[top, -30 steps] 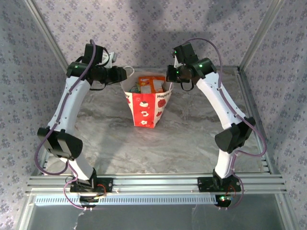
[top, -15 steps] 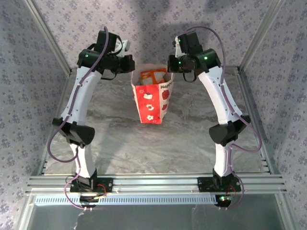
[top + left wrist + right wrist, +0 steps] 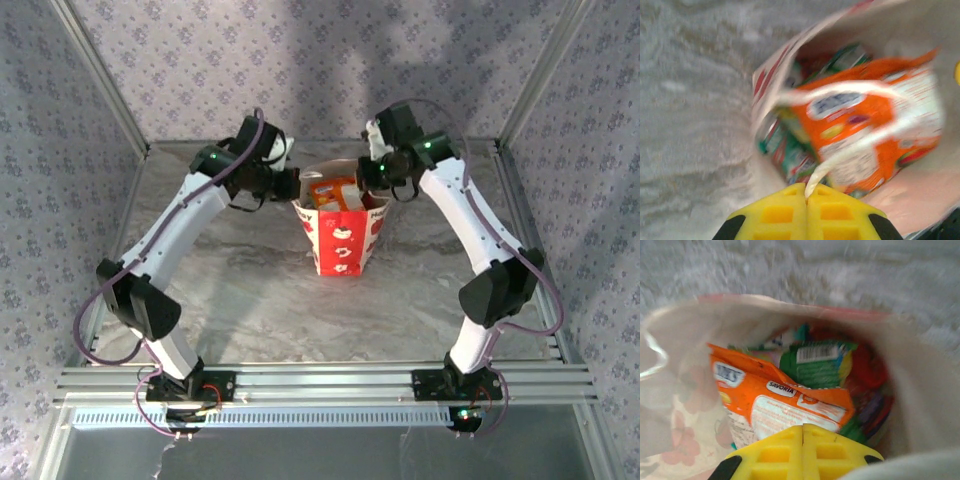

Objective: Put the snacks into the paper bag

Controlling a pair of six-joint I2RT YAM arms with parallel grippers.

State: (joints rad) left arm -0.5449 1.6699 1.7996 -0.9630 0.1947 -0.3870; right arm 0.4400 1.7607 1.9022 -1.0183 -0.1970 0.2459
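Even, soft overhead light; arm shadows on wall; wrist views motion-blurred.

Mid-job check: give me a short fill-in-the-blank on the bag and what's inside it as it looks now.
1. On top inside the paper bag lies a packet coloured ___.
2. The left gripper is shut on the bag's white string ___.
3. The packet with the barcode is ___.

Missing words: orange; handle; green.
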